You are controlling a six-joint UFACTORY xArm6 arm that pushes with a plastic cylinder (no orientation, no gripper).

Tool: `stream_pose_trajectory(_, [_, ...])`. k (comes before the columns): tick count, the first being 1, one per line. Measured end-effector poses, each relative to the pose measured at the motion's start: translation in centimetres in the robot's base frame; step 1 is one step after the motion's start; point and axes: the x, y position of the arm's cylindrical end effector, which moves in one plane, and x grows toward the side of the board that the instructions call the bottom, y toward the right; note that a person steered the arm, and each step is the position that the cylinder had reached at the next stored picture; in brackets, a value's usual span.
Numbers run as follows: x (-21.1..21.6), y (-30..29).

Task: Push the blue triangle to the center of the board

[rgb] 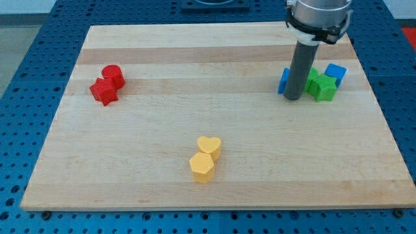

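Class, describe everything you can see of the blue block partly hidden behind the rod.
Only a narrow blue sliver shows at the view's upper right, resting on the wooden board. It looks like smooth plastic; its shape cannot be made out. The rod hides its right part, and my tip sits right beside it, seemingly touching.

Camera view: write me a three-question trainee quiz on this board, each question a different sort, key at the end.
1. True or false: my tip rests among the yellow blocks.
2. Which pair lies nearest the view's left edge? A) red B) yellow C) green
3. Fill in: the blue triangle sits on the view's ____ side of my rod.

Key
1. False. My tip is at the view's right, against the blue triangle and beside the green blocks; the yellow heart and yellow hexagon lie low in the middle.
2. A, the red blocks.
3. Left. Another blue block lies beyond the green ones.
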Motion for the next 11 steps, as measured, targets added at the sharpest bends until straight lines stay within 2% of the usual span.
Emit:
stream_pose_trajectory(6, [-13.0, -0.8])
stream_pose_trajectory(11, [-15.0, -11.5])
